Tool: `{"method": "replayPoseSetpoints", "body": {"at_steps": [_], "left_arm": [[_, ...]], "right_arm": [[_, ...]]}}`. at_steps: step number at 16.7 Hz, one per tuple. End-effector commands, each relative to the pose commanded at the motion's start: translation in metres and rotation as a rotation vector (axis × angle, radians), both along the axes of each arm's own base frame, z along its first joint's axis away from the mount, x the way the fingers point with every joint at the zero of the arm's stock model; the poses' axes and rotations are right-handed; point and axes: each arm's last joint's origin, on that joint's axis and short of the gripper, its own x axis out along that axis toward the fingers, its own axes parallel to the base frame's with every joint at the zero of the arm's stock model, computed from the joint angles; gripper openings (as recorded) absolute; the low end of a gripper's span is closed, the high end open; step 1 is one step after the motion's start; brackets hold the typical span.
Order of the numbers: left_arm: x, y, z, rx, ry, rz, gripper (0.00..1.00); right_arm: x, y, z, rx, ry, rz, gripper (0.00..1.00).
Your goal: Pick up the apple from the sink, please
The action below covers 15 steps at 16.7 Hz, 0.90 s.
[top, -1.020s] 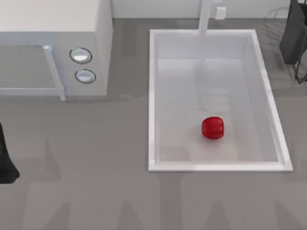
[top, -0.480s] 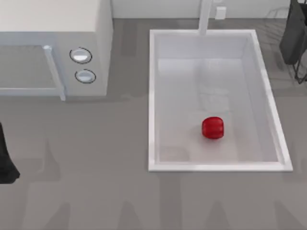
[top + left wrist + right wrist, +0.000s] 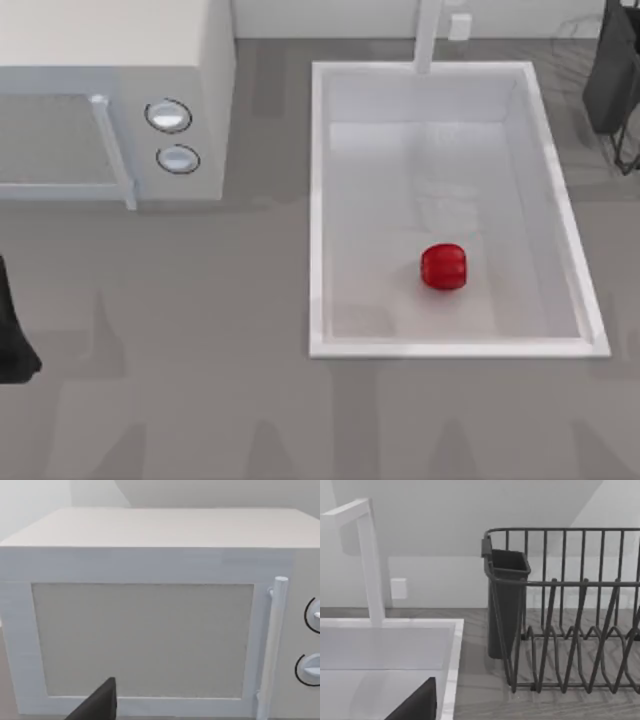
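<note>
The apple (image 3: 443,267), small, glossy and red, rests on the floor of the sink (image 3: 316,210), toward its near part. Nothing touches it. The sink is a large white basin right of the table's middle, with a white faucet post (image 3: 427,35) at its far rim. My left arm (image 3: 10,335) is parked at the table's left edge, far from the sink. A dark part of my left gripper (image 3: 97,705) faces the microwave. A dark part of my right gripper (image 3: 417,704) hangs off to the right of the sink.
A white microwave (image 3: 110,90) with two round knobs (image 3: 168,116) and a door handle (image 3: 272,645) stands at the back left. A dark wire dish rack (image 3: 570,630) with a utensil cup (image 3: 610,70) stands at the back right. Grey tabletop (image 3: 200,330) lies between the left arm and the sink.
</note>
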Motion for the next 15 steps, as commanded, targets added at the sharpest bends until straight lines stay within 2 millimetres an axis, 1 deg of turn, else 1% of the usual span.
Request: {"method": "replayPoseSetpoints", "body": {"at_steps": [4, 7, 9, 11, 13, 15], "left_arm": [[0.000, 0.000, 0.000, 0.000, 0.000, 0.000, 1.00], [0.000, 0.000, 0.000, 0.000, 0.000, 0.000, 1.00], [0.000, 0.000, 0.000, 0.000, 0.000, 0.000, 1.00], [0.000, 0.000, 0.000, 0.000, 0.000, 0.000, 1.00], [0.000, 0.000, 0.000, 0.000, 0.000, 0.000, 1.00], [0.000, 0.000, 0.000, 0.000, 0.000, 0.000, 1.00]], "right_arm": [[0.000, 0.000, 0.000, 0.000, 0.000, 0.000, 1.00], [0.001, 0.001, 0.009, 0.010, 0.039, 0.010, 1.00], [0.004, 0.003, 0.023, 0.024, 0.097, 0.025, 1.00], [0.010, 0.006, 0.042, 0.043, 0.181, 0.044, 1.00], [0.022, 0.010, 0.064, 0.064, 0.282, 0.064, 1.00], [0.040, 0.016, 0.086, 0.084, 0.399, 0.082, 1.00]]}}
